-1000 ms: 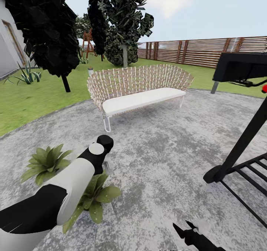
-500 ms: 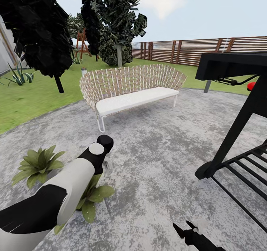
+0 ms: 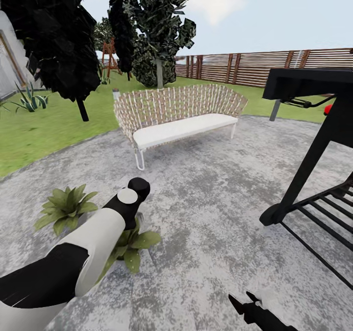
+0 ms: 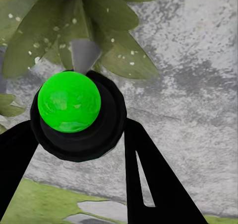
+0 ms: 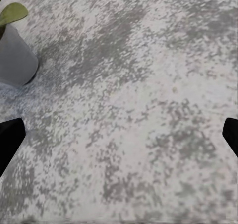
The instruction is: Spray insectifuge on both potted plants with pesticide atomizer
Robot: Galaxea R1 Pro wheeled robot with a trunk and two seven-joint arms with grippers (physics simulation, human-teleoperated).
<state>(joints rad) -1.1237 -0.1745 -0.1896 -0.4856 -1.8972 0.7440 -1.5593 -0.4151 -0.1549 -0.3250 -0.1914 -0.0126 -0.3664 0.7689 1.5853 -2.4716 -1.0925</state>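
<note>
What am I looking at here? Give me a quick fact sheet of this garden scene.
Place: paving beside lawn, fence behind
Furniture: wicker bench, black grill
Potted plants: two, one left of the left arm, one under it
Left fingers: hold the atomizer, aimed at white-speckled leaves
Right fingers: open, above paving

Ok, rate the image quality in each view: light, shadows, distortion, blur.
Head view: even daylight, almost no cast shadows, wide-angle stretch tilting the grill and the trees. Left wrist view: bright green cap sharp, plant leaves soft and flecked with white. Right wrist view: flat light on blurry paving, a grey pot at the edge.
</note>
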